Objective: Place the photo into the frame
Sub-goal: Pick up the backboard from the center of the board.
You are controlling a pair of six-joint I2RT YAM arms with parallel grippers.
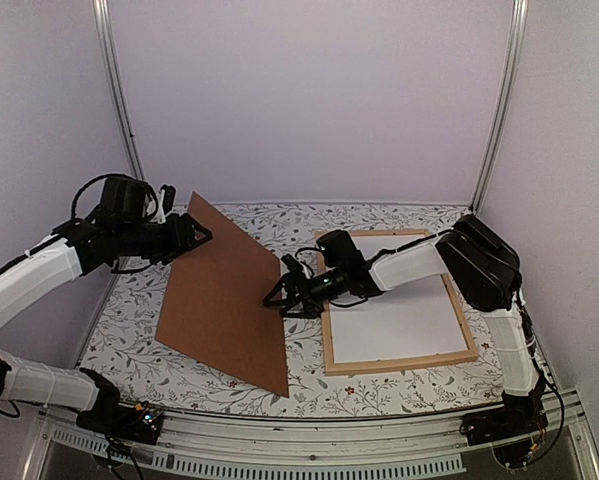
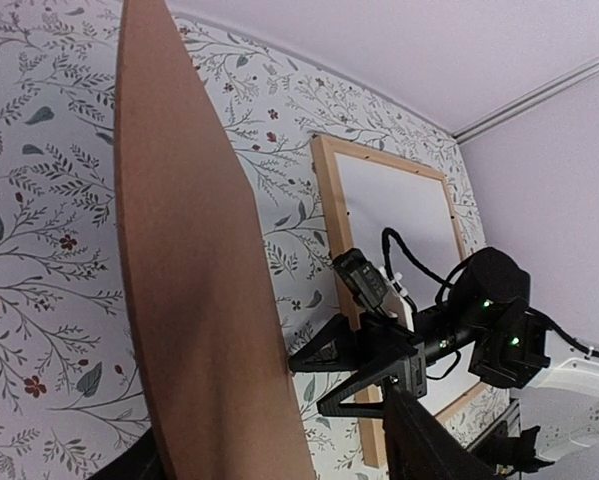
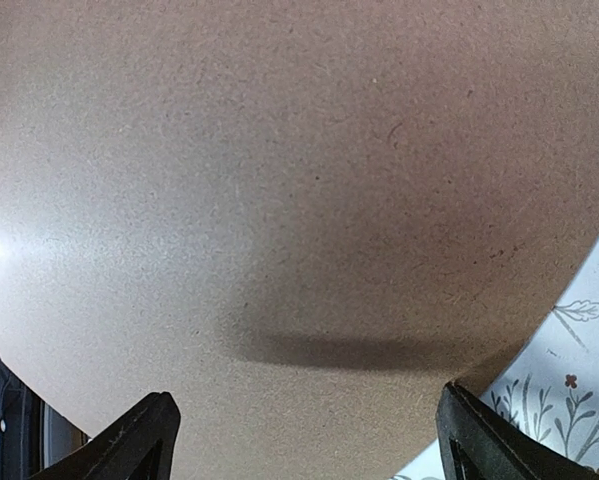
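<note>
The brown backing board (image 1: 219, 300) stands tilted, its lower edge on the table. My left gripper (image 1: 197, 236) is closing on its upper corner. The board shows in the left wrist view (image 2: 179, 250) and fills the right wrist view (image 3: 299, 180). My right gripper (image 1: 276, 297) is open, with its tips at the board's right side; it also shows in the left wrist view (image 2: 307, 385). The light wood frame (image 1: 399, 362) lies flat at the right. A white sheet (image 1: 394, 320) lies inside it. I cannot tell whether this is the photo's back. No printed side shows.
The table carries a floral cloth (image 1: 279, 225). Pale walls close in the left, back and right. A metal rail (image 1: 309, 425) runs along the near edge. My right arm (image 1: 409, 262) reaches across the frame's upper left part.
</note>
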